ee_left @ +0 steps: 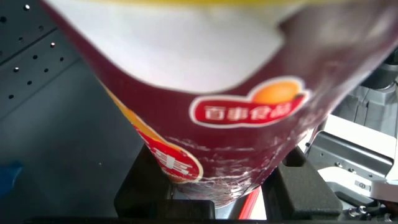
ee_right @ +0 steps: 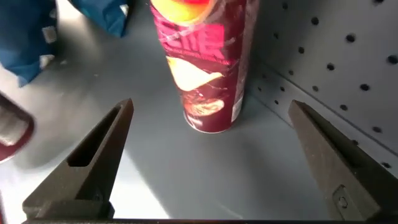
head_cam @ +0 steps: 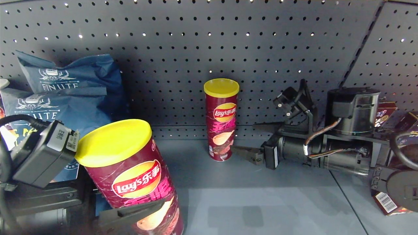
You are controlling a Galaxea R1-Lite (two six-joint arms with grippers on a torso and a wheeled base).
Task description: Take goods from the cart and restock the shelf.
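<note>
Head view: tilted can (head_cam: 130, 176), seven o'clock, clamped in left gripper (ee_left: 224, 196) jaws; upright can (head_cam: 221, 120) on shelf (head_cam: 261, 195); right gripper (ee_right: 211, 109) at its three o'clock, jaws spread.

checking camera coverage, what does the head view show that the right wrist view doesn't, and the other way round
Head view adds: most of a second chips can, tilted, clamped in the left gripper, and boxes behind the right arm.
Right wrist view adds: the right gripper seen from behind, both fingers spread wide, with the upright chips can beyond their tips, untouched.
Shared: that upright can by the pegboard, the blue bags and the grey shelf.
</note>
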